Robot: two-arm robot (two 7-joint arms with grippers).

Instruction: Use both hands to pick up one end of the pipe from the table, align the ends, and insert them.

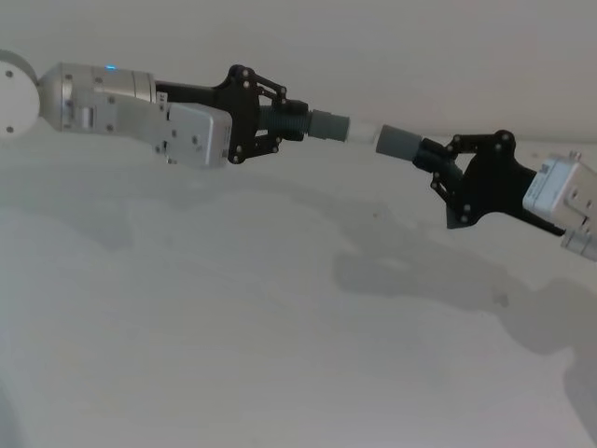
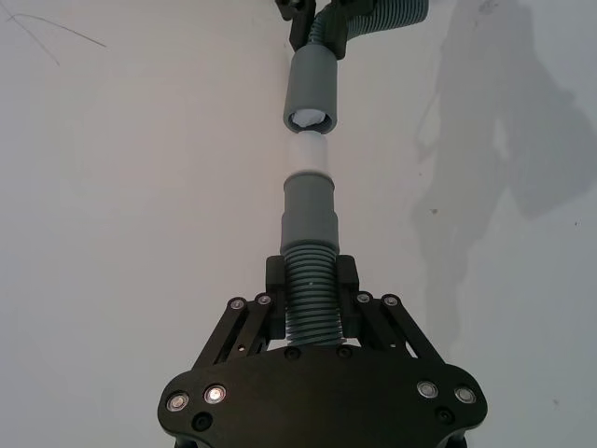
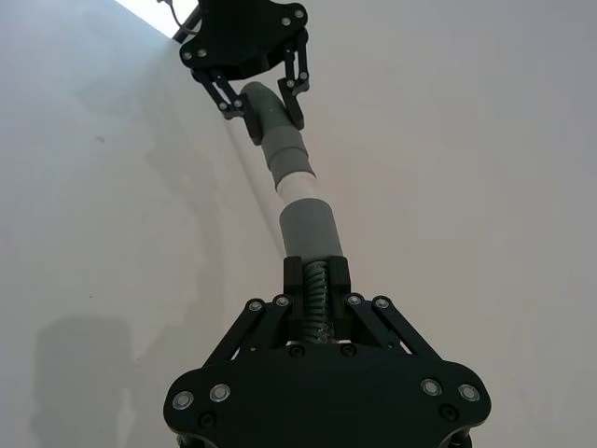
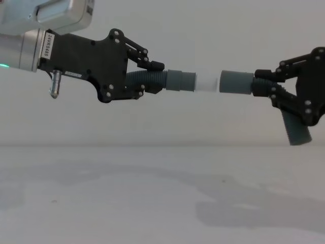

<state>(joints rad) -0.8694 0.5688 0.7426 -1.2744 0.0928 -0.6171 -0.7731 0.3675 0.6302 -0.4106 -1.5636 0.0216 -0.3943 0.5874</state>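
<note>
2 pipe pieces, 2 grippers | left gripper (image 1: 280,126) jaws clamped on ribbed piece (image 4: 152,81), white tip (image 4: 207,82) pointing at the other | right gripper (image 1: 438,161) jaws clamped on elbow piece (image 4: 292,124), socket mouth (image 4: 235,82) facing tip | ends lined up, just apart, not inserted | both held well above bare desk (image 1: 280,327), open room all round

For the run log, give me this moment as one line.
left pincer: shut on ribbed pipe | right pincer: shut on socket pipe | white tip at socket mouth, not inserted
</note>
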